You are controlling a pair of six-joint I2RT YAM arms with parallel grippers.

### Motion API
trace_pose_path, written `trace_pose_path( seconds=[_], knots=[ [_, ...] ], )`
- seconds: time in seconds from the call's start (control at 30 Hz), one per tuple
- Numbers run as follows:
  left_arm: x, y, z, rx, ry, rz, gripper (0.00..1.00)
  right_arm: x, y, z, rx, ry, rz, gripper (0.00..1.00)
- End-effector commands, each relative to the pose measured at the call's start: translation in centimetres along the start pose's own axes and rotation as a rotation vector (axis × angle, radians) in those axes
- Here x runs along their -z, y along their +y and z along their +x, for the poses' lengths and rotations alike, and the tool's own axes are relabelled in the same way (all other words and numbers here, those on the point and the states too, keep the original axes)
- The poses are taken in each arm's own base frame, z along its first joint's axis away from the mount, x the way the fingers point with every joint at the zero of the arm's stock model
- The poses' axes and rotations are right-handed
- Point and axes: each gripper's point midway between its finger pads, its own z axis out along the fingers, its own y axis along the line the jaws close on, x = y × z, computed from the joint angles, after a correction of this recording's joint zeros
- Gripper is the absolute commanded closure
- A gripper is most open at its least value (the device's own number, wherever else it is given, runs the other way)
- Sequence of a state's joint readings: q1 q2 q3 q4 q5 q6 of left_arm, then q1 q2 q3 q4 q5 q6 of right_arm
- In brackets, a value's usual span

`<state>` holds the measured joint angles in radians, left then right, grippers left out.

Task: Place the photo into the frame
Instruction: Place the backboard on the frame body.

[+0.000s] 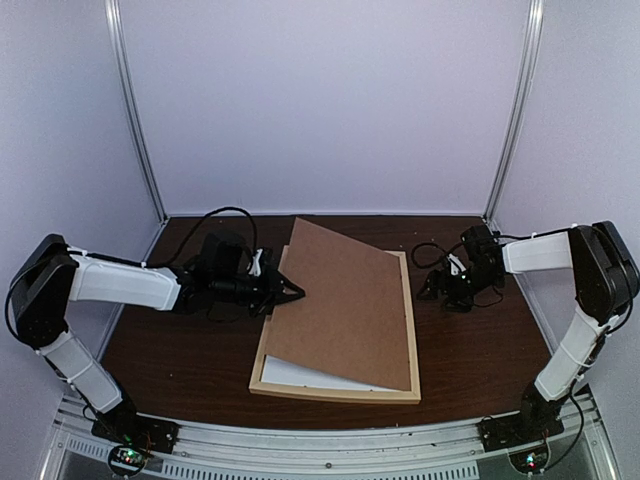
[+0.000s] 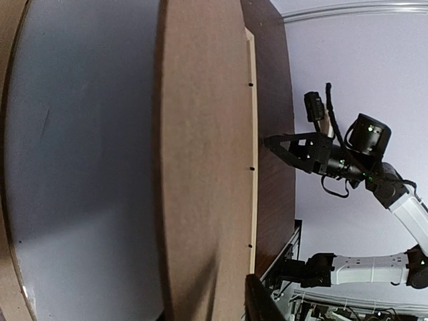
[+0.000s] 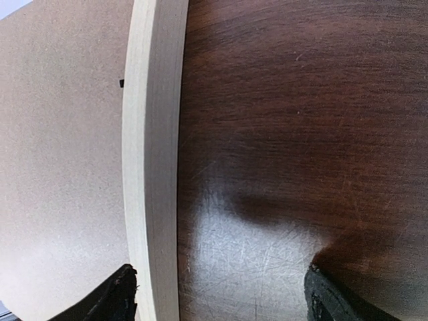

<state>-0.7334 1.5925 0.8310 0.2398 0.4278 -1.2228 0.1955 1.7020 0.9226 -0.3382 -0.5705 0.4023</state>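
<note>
The frame (image 1: pixel 338 391), thin light wood, lies flat mid-table. A brown backing board (image 1: pixel 345 300) sits skewed over it. A white sheet (image 1: pixel 300 375) shows under the board at the front and fills the left of the left wrist view (image 2: pixel 80 167). I cannot tell whether that sheet is the photo, and no printed face shows. My left gripper (image 1: pixel 290 292) (image 2: pixel 210 307) straddles the board's left edge, with only one dark finger (image 2: pixel 262 309) clearly seen. My right gripper (image 1: pixel 440 290) (image 3: pixel 221 297) stands open just to the right of the frame's right rail (image 3: pixel 150 167), holding nothing.
The dark wood table (image 1: pixel 180 360) is walled by pale panels behind and at both sides, with metal posts (image 1: pixel 140 110) at the back corners. Black cables (image 1: pixel 225 215) loop behind each wrist. A metal rail (image 1: pixel 320 440) carrying the arm bases runs along the near edge.
</note>
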Motion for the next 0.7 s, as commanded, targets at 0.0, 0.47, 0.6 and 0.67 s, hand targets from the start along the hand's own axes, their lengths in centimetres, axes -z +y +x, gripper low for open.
trace_pose_path(
  seconds=[0.0, 0.47, 0.6, 0.67],
  knots=[
    [-0.3, -1.0, -0.2, -0.062, 0.010, -0.005, 0.67, -0.8, -0.9, 0.9, -0.014, 0.030, 0.013, 0.14],
    [-1.0, -0.2, 0.3, -0.127, 0.075, -0.086, 0.36, -1.1, -0.9, 0.9, -0.019, 0.032, 0.004, 0.14],
    [-1.6, 0.0, 0.6, -0.140, 0.106, -0.104, 0.35, -1.1, -0.9, 0.9, -0.017, 0.033, 0.004, 0.14],
    [-1.7, 0.4, 0.8, -0.141, 0.119, -0.124, 0.34, -1.1, -0.9, 0.9, -0.017, 0.035, 0.004, 0.14]
  ],
)
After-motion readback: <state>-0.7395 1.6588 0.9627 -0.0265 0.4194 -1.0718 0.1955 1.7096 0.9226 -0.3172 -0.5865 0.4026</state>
